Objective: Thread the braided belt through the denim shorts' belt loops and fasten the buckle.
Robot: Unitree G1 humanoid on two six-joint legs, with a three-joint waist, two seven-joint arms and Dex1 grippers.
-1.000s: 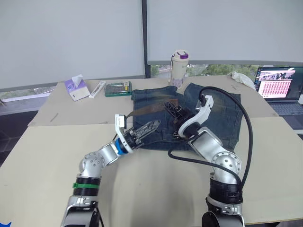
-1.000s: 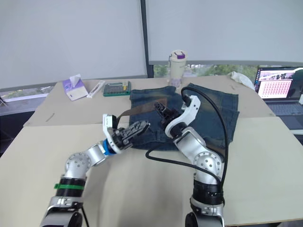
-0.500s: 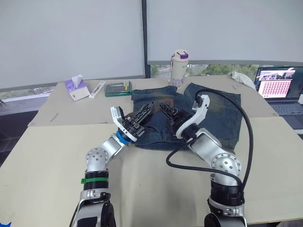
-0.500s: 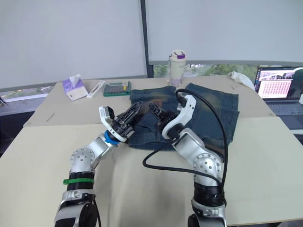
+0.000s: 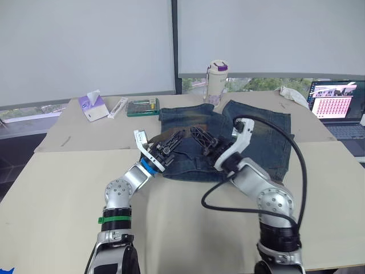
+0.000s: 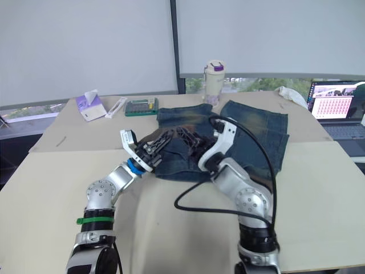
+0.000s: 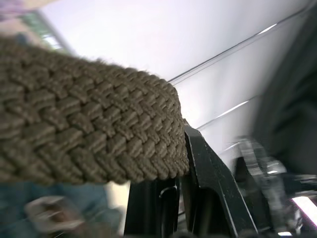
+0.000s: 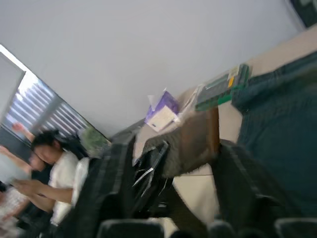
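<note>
- The braided belt (image 7: 89,144) is clamped in the left end effector (image 5: 169,147), held above the denim shorts (image 5: 256,134) for threading.
- The right end effector (image 5: 201,138), at 3 o'clock of the left one, is spread around the same strap (image 8: 193,141), letting it go.

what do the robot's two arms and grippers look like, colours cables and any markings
Both arms are silver-grey metal with rounded joints. The left arm has a green band low down and a blue ring at the wrist. The right arm trails a thick black cable. The left gripper and right gripper have black fingers on white mounts.

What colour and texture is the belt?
The braided belt is olive-brown with a woven plait; the left wrist view shows it best.
</note>
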